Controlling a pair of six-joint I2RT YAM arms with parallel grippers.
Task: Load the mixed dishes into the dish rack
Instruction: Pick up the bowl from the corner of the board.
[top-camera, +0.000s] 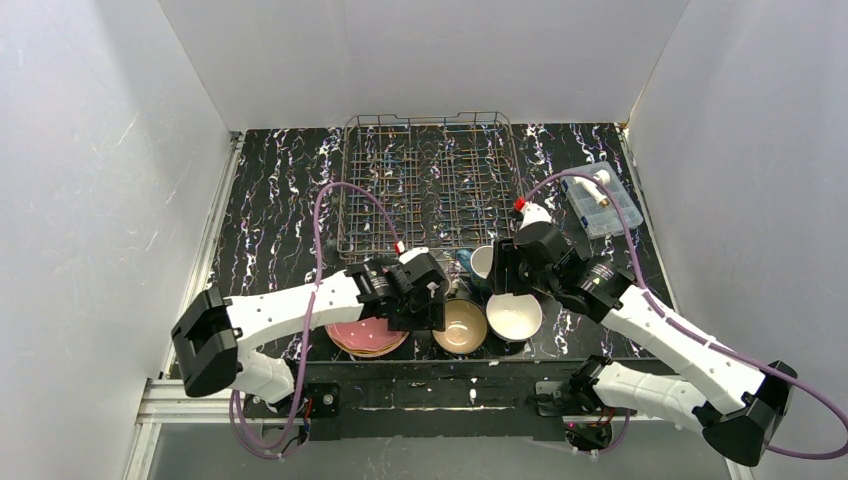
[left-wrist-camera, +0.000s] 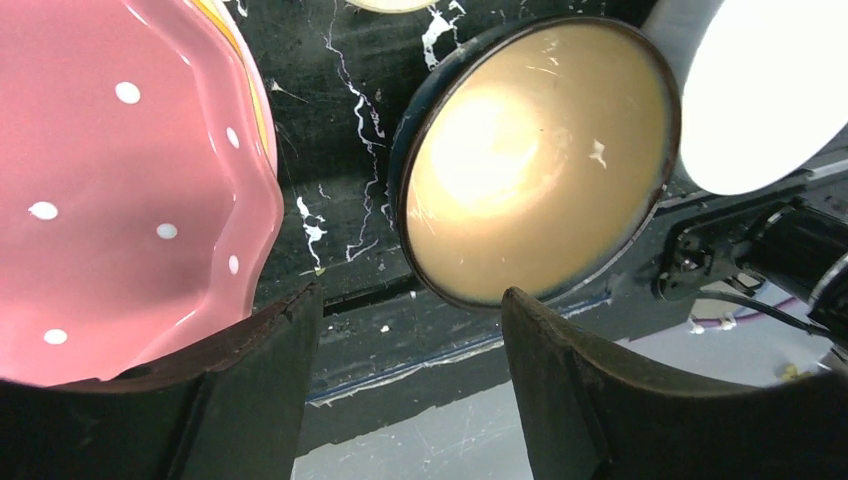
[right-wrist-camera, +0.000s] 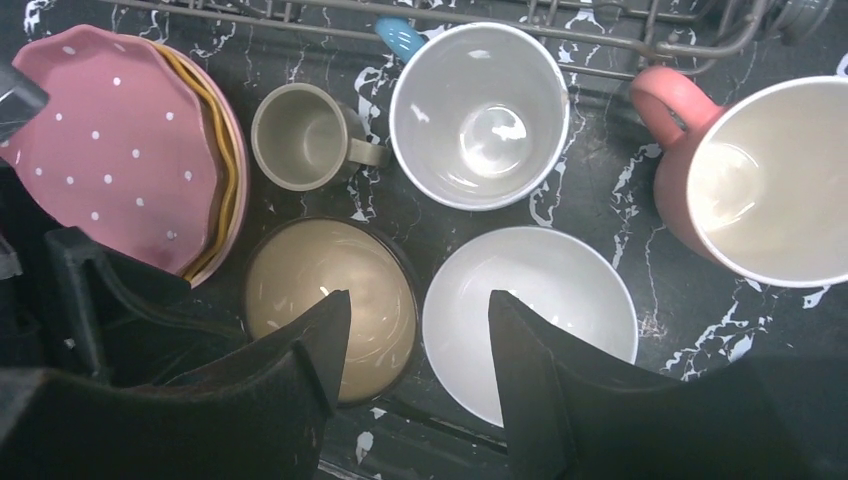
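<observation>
Both jaw pairs open, empty (left gripper (left-wrist-camera: 410, 297), right gripper (right-wrist-camera: 418, 298)); tan bowl (left-wrist-camera: 535, 160), upper centre, likely slick, brittle: pinch rim.

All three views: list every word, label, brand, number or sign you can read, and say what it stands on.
No readable text in any view.
Pink plate: white dots only, no writing.
Mugs and bowls: plain, no marks visible.
Clear box: too small to tell whether it carries a label.
</observation>
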